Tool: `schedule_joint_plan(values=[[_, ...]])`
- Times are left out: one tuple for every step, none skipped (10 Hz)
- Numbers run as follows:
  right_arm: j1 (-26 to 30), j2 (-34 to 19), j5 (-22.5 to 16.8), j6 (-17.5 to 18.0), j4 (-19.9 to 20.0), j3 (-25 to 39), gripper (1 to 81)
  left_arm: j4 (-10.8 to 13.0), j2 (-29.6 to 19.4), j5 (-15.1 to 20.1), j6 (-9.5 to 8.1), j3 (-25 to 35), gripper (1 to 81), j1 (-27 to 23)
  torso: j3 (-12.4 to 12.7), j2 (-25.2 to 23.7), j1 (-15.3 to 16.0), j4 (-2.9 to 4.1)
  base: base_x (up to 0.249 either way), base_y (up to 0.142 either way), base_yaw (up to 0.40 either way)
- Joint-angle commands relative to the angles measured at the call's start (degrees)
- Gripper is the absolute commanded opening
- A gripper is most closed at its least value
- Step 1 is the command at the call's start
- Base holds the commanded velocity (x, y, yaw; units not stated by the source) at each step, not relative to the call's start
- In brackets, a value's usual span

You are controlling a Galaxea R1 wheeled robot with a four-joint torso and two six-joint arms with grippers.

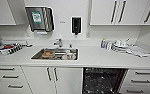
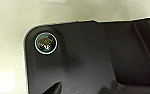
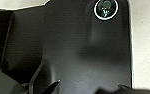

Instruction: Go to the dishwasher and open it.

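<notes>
The dishwasher (image 1: 104,80) sits under the white counter (image 1: 96,58), just right of the sink (image 1: 55,54) and its cupboard doors (image 1: 52,80). Its front is up and shut, a dark glossy door between the cupboard on one side and a stack of drawers (image 1: 141,80) on the other. More drawers (image 1: 6,76) run along the far left.

The sink holds some crockery, with a tap (image 1: 58,42) behind it. On the counter to the left is a dish rack (image 1: 7,48); to the right, a bottle (image 1: 103,43) stands beside a pile of dishes (image 1: 119,45) and a folded cloth (image 1: 139,52). On the wall above hang a steel towel dispenser (image 1: 39,18) and a dark soap dispenser (image 1: 76,25), with white wall cupboards (image 1: 123,12) at either side.

Each wrist camera looks past the robot's own dark plate at pale speckled floor (image 2: 8,37). Whether the jaws of either gripper are apart or together, I cannot tell.
</notes>
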Motion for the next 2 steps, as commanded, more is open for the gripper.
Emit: schedule_joint_plan(values=[[2.0, -0.3, -2.8, -0.1, -0.8, -0.1, 81.1, -0.5, 0.9, 3.1, 0.06, -2.0, 81.1, -1.9, 0.0, 0.0, 0.0, 0.0, 0.0, 0.0, 0.0], [1.9, -0.1, -2.8, -0.1, -0.7, -0.1, 81.1, -0.5, 1.0, 3.1, -0.02, -2.0, 81.1, -1.9, 0.0, 0.0, 0.0, 0.0, 0.0, 0.0, 0.0]])
